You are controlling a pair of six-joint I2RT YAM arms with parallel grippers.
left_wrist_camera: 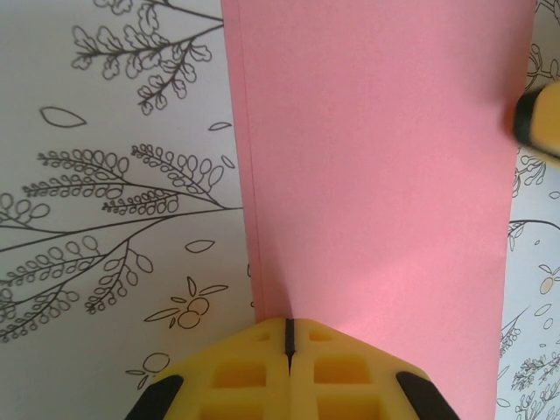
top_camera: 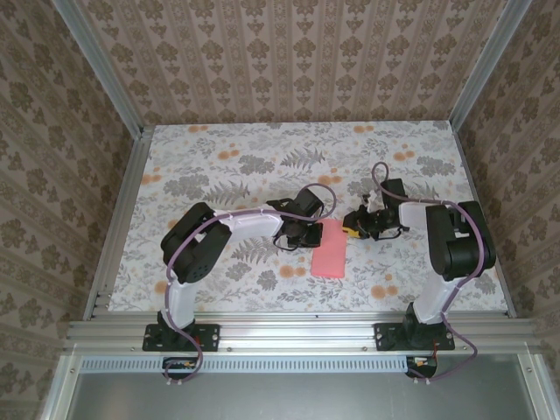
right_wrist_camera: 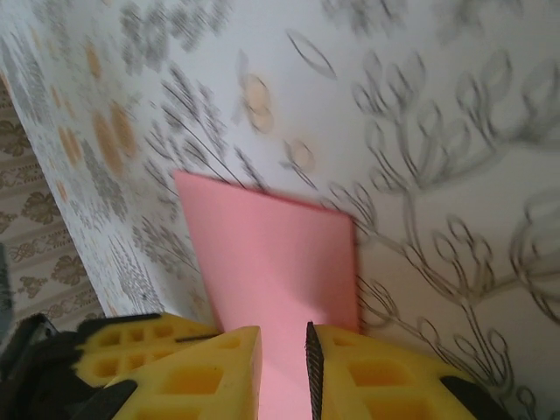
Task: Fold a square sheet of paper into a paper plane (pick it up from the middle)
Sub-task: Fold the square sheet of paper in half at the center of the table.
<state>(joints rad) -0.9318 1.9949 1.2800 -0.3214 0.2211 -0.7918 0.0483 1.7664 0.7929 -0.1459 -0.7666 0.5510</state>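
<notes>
One salmon-pink sheet of paper [top_camera: 329, 251] lies flat on the floral desk [top_camera: 219, 157] between my arms, a narrow rectangle with doubled layers along one long edge. My left hand [left_wrist_camera: 290, 324] is clenched, tips at the sheet's edge. My right hand [right_wrist_camera: 283, 337] hangs over the far end, fingers slightly parted, grasping nothing.

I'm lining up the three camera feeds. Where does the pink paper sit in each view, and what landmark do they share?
Top external: the pink paper lies just right of centre, slightly below the middle.
Left wrist: the pink paper fills the centre and right, top to bottom.
Right wrist: the pink paper sits lower centre, reaching the bottom edge.
Shared landmark: the floral table cover under it.
</notes>
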